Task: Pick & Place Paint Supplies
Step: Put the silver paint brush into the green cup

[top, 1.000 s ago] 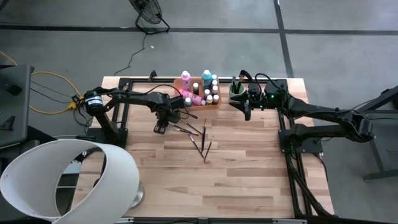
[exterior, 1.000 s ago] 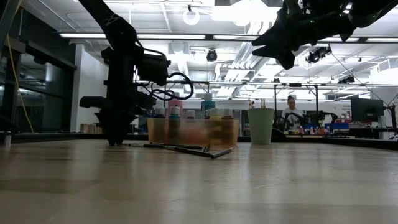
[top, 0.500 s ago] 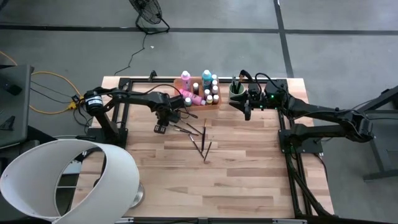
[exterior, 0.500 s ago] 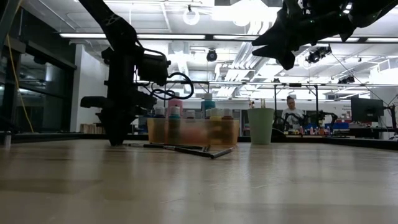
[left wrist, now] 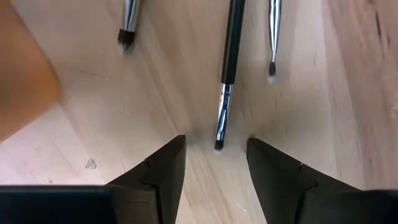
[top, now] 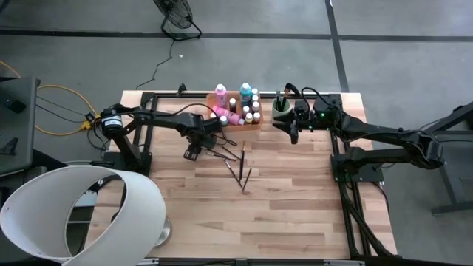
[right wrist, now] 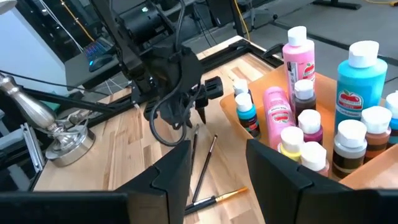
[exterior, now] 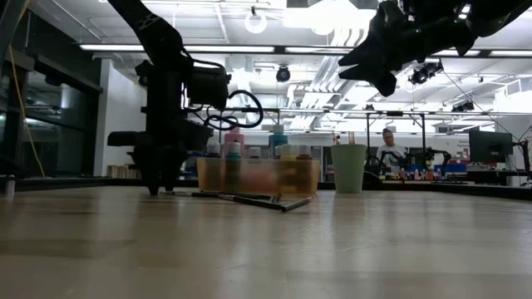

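The left gripper (left wrist: 214, 165) is hanging low over the wooden table (top: 295, 214), jaws standing apart and holding nothing; a dark-handled paintbrush (left wrist: 227, 74) is lying flat on the boards straight ahead of it, bristle tip pointing into the gap between the two fingers (left wrist: 161, 171) and stopping just short of them; its long axis is running away from the gripper, in line with the reach rather than across it, so the jaws are looking set to close across the ferrule end if they go forward and down. Two more brushes (left wrist: 272, 37) are lying either side of it, near but apart. In the high view the loose brushes (top: 235, 164) are scattered beside the orange tray (top: 232, 97) of paint bottles (top: 244, 93), much nearer the left arm; the right gripper (top: 293, 133) is waiting raised beside the green cup (top: 281, 107), jaws partly apart and empty.
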